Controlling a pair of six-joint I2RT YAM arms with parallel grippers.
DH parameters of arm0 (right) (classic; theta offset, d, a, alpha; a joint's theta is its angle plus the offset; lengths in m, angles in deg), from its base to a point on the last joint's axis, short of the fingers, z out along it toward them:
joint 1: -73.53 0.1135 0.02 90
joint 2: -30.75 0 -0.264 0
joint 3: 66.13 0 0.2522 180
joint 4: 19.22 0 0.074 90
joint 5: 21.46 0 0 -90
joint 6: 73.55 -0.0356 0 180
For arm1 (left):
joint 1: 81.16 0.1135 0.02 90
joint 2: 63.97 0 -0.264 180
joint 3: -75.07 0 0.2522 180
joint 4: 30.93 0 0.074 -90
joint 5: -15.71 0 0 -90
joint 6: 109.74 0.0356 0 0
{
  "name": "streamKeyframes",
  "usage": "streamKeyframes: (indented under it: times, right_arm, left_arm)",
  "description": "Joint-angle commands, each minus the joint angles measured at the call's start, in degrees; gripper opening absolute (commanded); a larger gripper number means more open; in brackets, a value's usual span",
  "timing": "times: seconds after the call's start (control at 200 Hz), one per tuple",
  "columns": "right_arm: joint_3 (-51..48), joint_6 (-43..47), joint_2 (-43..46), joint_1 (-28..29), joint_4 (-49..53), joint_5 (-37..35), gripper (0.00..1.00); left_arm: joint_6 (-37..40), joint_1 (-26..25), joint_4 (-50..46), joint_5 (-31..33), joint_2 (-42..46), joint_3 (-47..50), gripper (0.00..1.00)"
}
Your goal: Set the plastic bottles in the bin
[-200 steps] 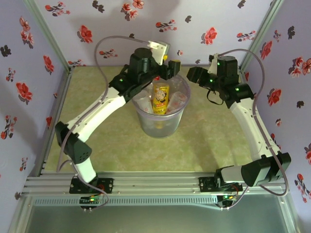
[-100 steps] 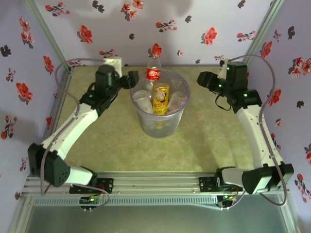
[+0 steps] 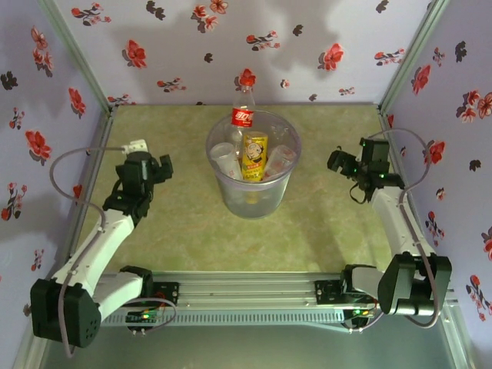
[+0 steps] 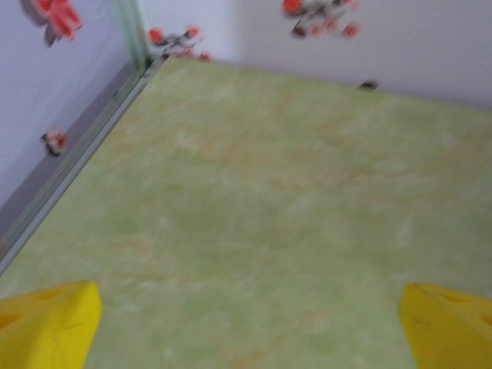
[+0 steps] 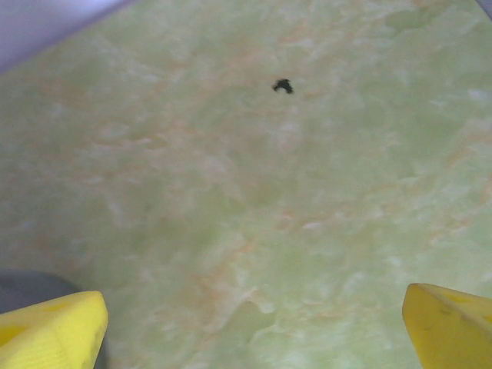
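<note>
Nearest the arm bases, the green marbled desk point(image 3: 192, 231) lies bare, with no bottle on it. A little further in, the left tool point(image 3: 157, 167) sits low at the left side and the right tool point(image 3: 338, 160) at the right side, each well apart from the bin and turned inward toward it. In both wrist views the yellow fingertips point(image 4: 46, 327) stand at opposite corners of the frame with only desk between them, so both tools are spread wide and carry nothing.

Between the two tools, in the middle of the desk, stands the bin point(image 3: 231, 201), upright with its mouth up. Inside it a yellow-labelled bottle point(image 3: 255, 156) stands on end, long axis vertical. Clear bottles point(image 3: 223, 160) lean on either side of it, wide round ends tilted up toward the rim.

Furthest off, a red-labelled bottle point(image 3: 243, 115) stands upright at the bin's far rim, cap up and neck above the rim. I cannot tell whether it is inside the wall or just behind it. It lies ahead of and inward from both tools, and neither arm is clearly nearer. If it is outside, reaching it means passing over or round the bin; otherwise the task looks done.
</note>
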Motion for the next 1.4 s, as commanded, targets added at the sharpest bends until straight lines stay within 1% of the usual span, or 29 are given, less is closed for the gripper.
streamKeyframes:
  times: [0.0,0.095,0.225,0.275,0.315,0.495,0.635,0.71,0.745,0.825,0.885,0.995,1.03,1.08,1.13,1.2,1.24,1.29,1.35,1.375,1.395]
  right_arm:
    - [-4.59,4.71,2.69,-0.11,-10.07,-8.12,0.99]
    - [-9.86,5.45,2.95,0.13,-16.47,-11.06,0.99]
    - [-15.80,5.37,2.03,0.59,-23.99,-14.56,0.99]
    - [-17.40,5.39,1.57,0.83,-26.63,-15.24,0.99]
    - [-18.54,5.41,1.23,1.01,-28.84,-15.89,0.99]
    - [-22.70,5.80,-0.74,1.72,-38.49,-17.82,0.99]
    - [-25.70,6.59,-2.88,2.19,-45.49,-19.04,0.99]
    - [-28.11,7.48,-4.09,2.65,-51.90,-19.96,0.99]
    - [-29.09,7.92,-5.04,2.95,-55.29,-20.24,0.99]
    - [-30.30,9.00,-7.84,3.68,-61.29,-20.58,0.99]
    - [-30.14,9.52,-8.67,4.17,-63.02,-20.71,0.99]
    - [-30.57,10.70,-12.53,4.37,-68.95,-21.22,0.99]
    - [-30.66,10.72,-14.24,4.37,-70.64,-21.22,0.99]
    - [-30.86,10.75,-16.66,4.46,-72.95,-21.18,0.99]
    - [-31.37,11.51,-18.17,4.62,-76.68,-21.03,0.99]
    - [-31.48,10.93,-16.53,4.63,-73.80,-20.61,0.99]
    - [-32.40,11.10,-17.12,4.64,-76.00,-20.37,0.99]
    - [-33.02,11.09,-19.36,4.64,-78.32,-19.82,0.99]
    - [-33.47,12.88,-23.97,4.81,-86.64,-19.30,0.99]
    - [-33.02,12.76,-23.13,4.81,-85.42,-19.08,0.99]
    - [-32.34,12.29,-21.77,4.81,-81.71,-19.10,0.99]
  left_arm:
    - [2.31,0.93,5.48,6.15,-0.29,4.79,1.00]
    - [2.34,1.28,7.76,6.25,-1.77,6.89,1.00]
    - [3.89,2.05,14.48,6.26,-4.53,9.52,1.00]
    - [4.86,2.42,17.58,6.28,-5.68,10.48,1.00]
    - [5.13,2.61,17.68,6.28,-6.18,10.26,1.00]
    - [9.61,3.29,28.27,6.01,-9.57,13.42,1.00]
    - [10.16,3.86,35.48,5.44,-13.51,16.37,1.00]
    - [10.06,4.23,41.04,5.00,-15.28,18.71,1.00]
    - [9.75,4.33,40.49,4.30,-15.19,18.48,1.00]
    - [10.69,4.99,44.93,3.19,-16.45,19.18,1.00]
    - [11.33,5.66,46.42,2.59,-18.19,18.59,1.00]
    - [13.45,6.02,46.01,1.99,-20.96,16.24,1.00]
    - [15.84,6.15,47.38,1.81,-21.70,16.21,1.00]
    - [17.28,6.57,49.16,0.69,-22.64,16.12,1.00]
    - [17.72,7.83,52.09,-2.09,-23.99,16.71,1.00]
    - [16.12,10.38,58.35,-5.20,-27.45,18.39,1.00]
    - [14.25,12.02,58.95,-7.03,-28.07,19.33,1.00]
    - [12.75,13.63,65.49,-8.98,-30.44,21.16,1.00]
    - [12.02,13.96,60.79,-10.35,-29.09,20.23,1.00]
    - [12.48,13.94,61.81,-10.41,-29.71,19.98,1.00]
    - [12.68,13.93,61.89,-10.48,-30.12,19.73,1.00]
